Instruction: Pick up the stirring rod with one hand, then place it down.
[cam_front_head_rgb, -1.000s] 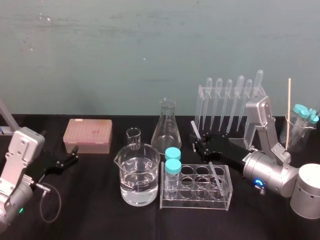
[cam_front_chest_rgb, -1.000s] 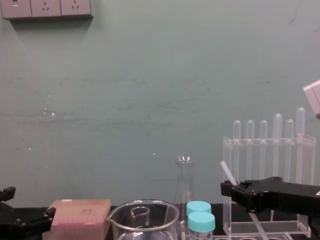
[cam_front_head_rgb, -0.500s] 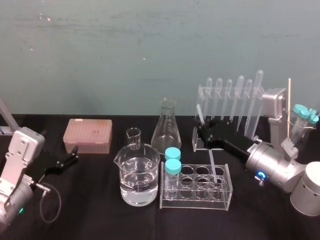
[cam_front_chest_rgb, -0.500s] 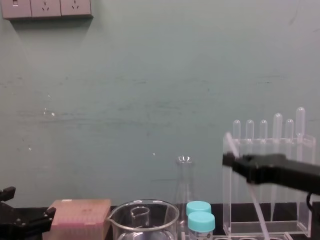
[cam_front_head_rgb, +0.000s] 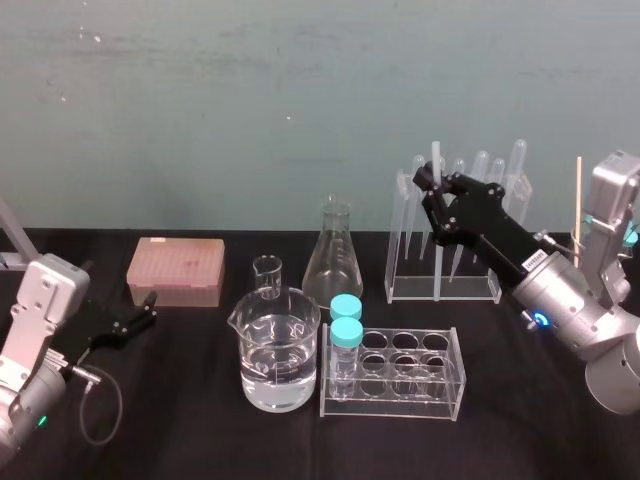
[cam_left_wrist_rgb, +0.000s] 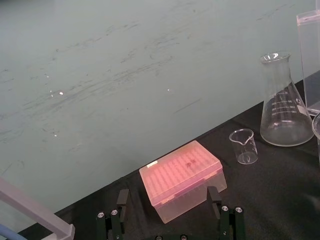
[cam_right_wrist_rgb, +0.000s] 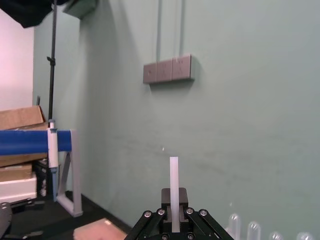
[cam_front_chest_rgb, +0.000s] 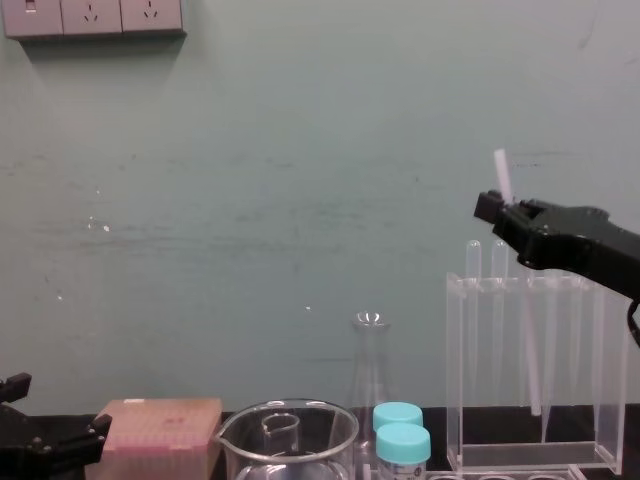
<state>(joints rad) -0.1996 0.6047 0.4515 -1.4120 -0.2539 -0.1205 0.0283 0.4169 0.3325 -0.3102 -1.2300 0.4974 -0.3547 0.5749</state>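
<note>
My right gripper (cam_front_head_rgb: 433, 190) is raised above the table in front of the pipette rack (cam_front_chest_rgb: 575, 400), shut on the stirring rod (cam_front_chest_rgb: 526, 330). The rod is a thin whitish stick, nearly upright and slightly tilted. Its short top end (cam_front_head_rgb: 435, 155) sticks up past the fingers and its long lower part hangs down, clear of the table. In the right wrist view the rod (cam_right_wrist_rgb: 173, 175) stands straight up between the closed tips of the right gripper (cam_right_wrist_rgb: 173, 202). My left gripper (cam_front_head_rgb: 135, 318) rests low at the left near the pink box, fingers (cam_left_wrist_rgb: 122, 197) spread open and empty.
A pink tip box (cam_front_head_rgb: 175, 270), a small beaker (cam_front_head_rgb: 267, 275), a water-filled beaker (cam_front_head_rgb: 275, 350) and a conical flask (cam_front_head_rgb: 333, 255) stand left of centre. A clear tube rack (cam_front_head_rgb: 392, 405) with two blue-capped tubes (cam_front_head_rgb: 346, 325) sits in front. A wooden stick (cam_front_head_rgb: 577, 200) stands at the far right.
My right gripper has risen and swung back with the stirring rod, lifting it out of the clear tube rack to hang before the pipette rack. The left arm is unmoved.
</note>
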